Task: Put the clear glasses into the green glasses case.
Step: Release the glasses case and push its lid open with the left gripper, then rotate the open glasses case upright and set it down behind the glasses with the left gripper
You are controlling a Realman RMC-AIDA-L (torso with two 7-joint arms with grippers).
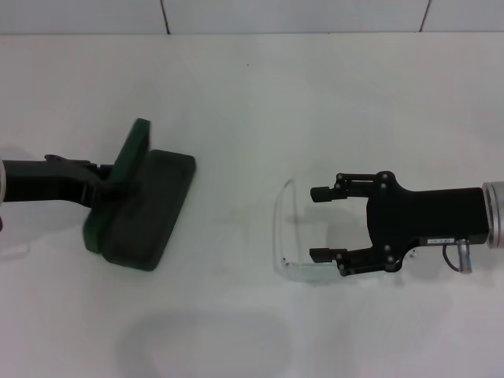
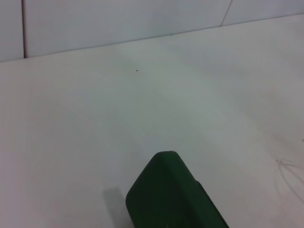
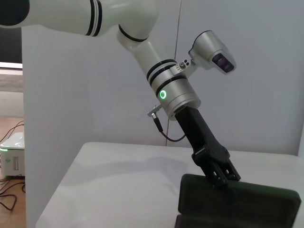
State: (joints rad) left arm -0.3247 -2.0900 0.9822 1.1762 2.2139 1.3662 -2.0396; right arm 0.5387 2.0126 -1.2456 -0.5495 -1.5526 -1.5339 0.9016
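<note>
The green glasses case (image 1: pixel 150 209) lies open at the left of the white table, its lid (image 1: pixel 131 153) raised on edge. My left gripper (image 1: pixel 109 183) is closing on that lid; the right wrist view shows the same gripper (image 3: pixel 221 174) at the top of the upright lid (image 3: pixel 237 202). A corner of the lid (image 2: pixel 166 190) shows at the bottom of the left wrist view. The clear glasses (image 1: pixel 282 228) lie right of centre, one arm pointing toward my right gripper (image 1: pixel 316 224). That gripper is open and level with the table, its fingertips just short of the frame. The lower finger lies over the arm.
The white table (image 1: pixel 252 94) runs back to a tiled wall. About a case width of bare surface separates the case from the glasses. A faint outline of the glasses (image 2: pixel 289 175) shows at the edge of the left wrist view.
</note>
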